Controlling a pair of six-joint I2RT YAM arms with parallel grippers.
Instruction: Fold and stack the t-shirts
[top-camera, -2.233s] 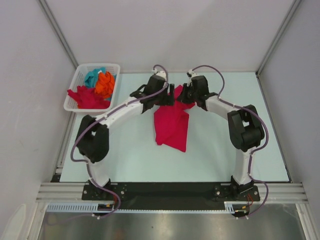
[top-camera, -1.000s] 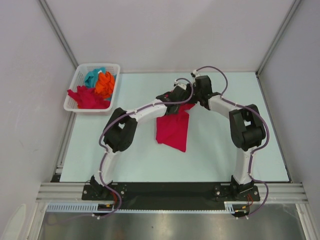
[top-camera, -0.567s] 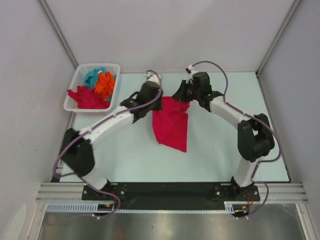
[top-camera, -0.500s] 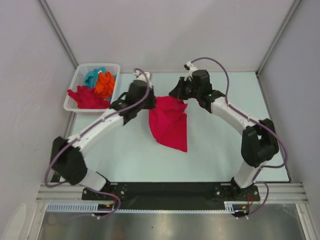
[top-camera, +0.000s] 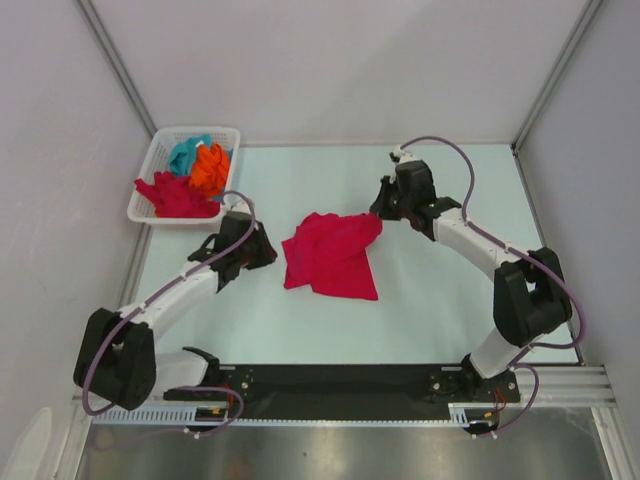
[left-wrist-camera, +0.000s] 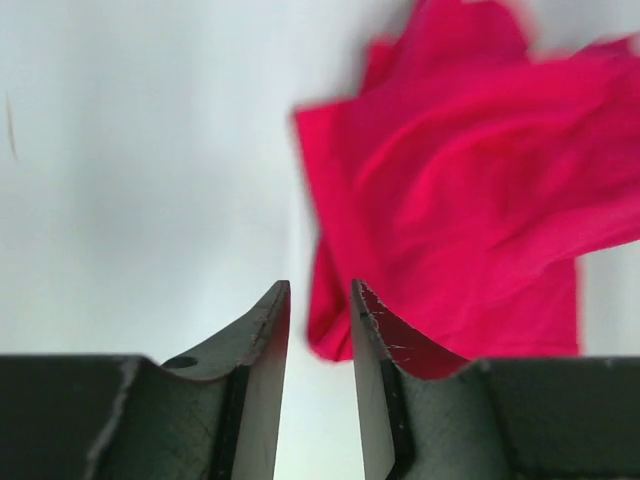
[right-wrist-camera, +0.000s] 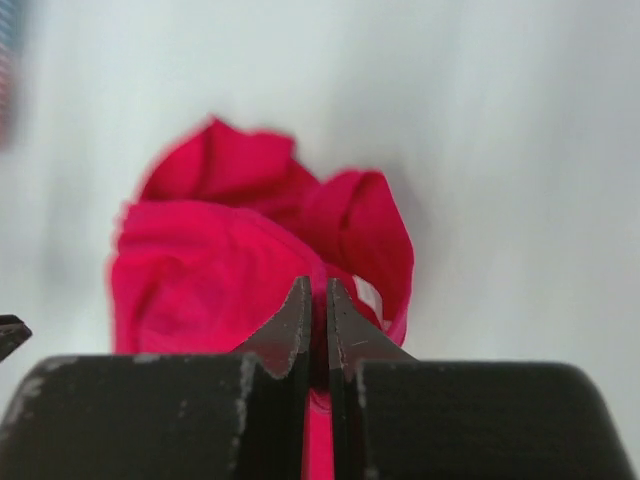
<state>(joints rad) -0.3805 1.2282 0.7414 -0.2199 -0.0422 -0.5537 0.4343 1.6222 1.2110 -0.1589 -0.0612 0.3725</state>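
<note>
The right arm arcs in from its elbow at the right. The right gripper (top-camera: 381, 210) pinches the far right corner of the red shirt (top-camera: 330, 255), which lies crumpled in the middle of the table (top-camera: 450, 300). The left arm stretches low from its elbow at the near left. The left gripper (top-camera: 262, 250) sits just left of the shirt, its fingers narrowly parted and empty.
</note>
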